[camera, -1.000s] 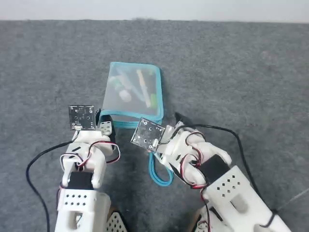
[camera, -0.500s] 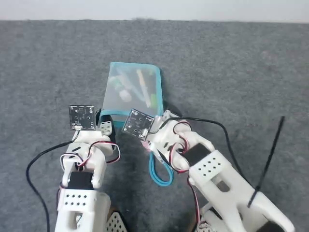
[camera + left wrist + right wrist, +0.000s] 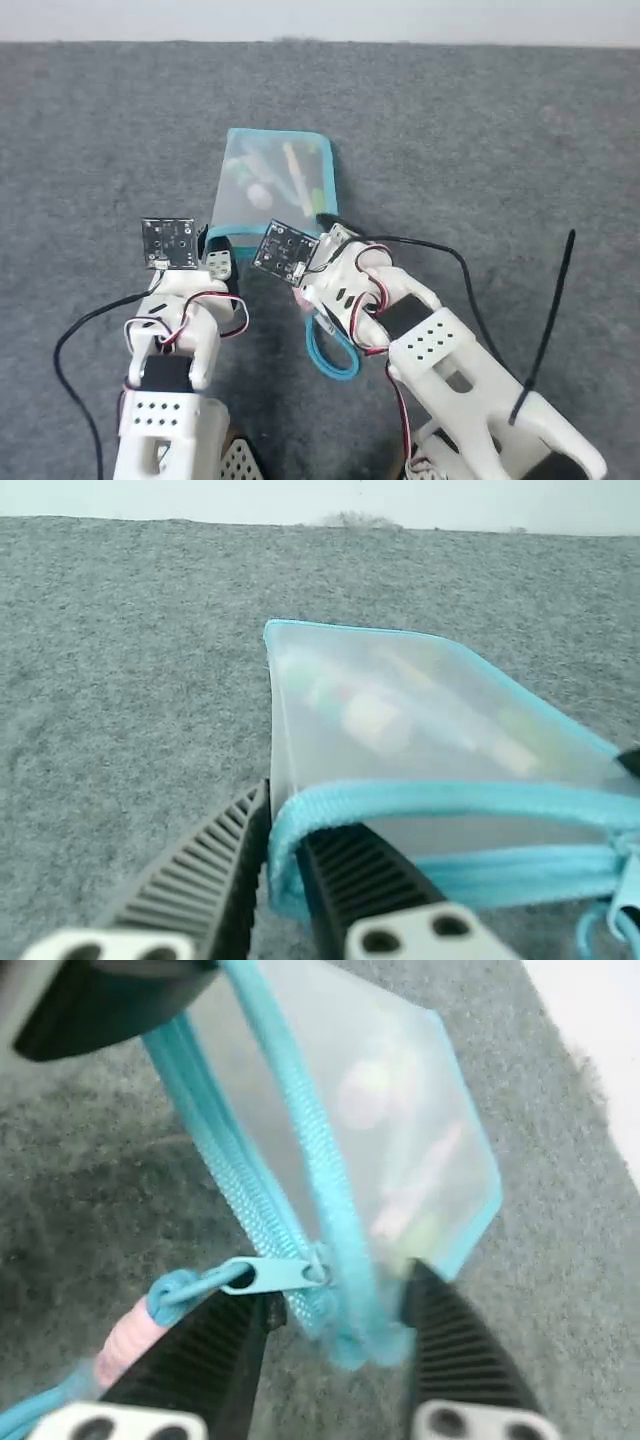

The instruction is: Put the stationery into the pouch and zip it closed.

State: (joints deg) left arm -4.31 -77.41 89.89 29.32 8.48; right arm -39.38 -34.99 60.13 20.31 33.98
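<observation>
The pouch (image 3: 275,195), translucent with teal trim, lies on the grey mat (image 3: 500,150) just toward 12 o'clock from the middle of the high view. The stationery (image 3: 296,180) is already inside it, so by my reading the filling is done and the zipping is in hand.

The left gripper (image 3: 285,880) is clamped on the pouch's teal edge at its 7 o'clock corner, pinning that end.

The right gripper (image 3: 335,1345) is at the 5 o'clock corner with its jaws apart, straddling the zipper end. The zipper pull (image 3: 270,1275) lies against one finger but is not pinched. Its teal cord (image 3: 330,355) trails toward 6 o'clock.

The zipper's two rows look parted along the near edge, though how much is closed I cannot tell.

The next move probably calls for the right jaws to close on the pouch's 5 o'clock corner. They would then hold it while the left gripper opens and shifts toward the pull.
</observation>
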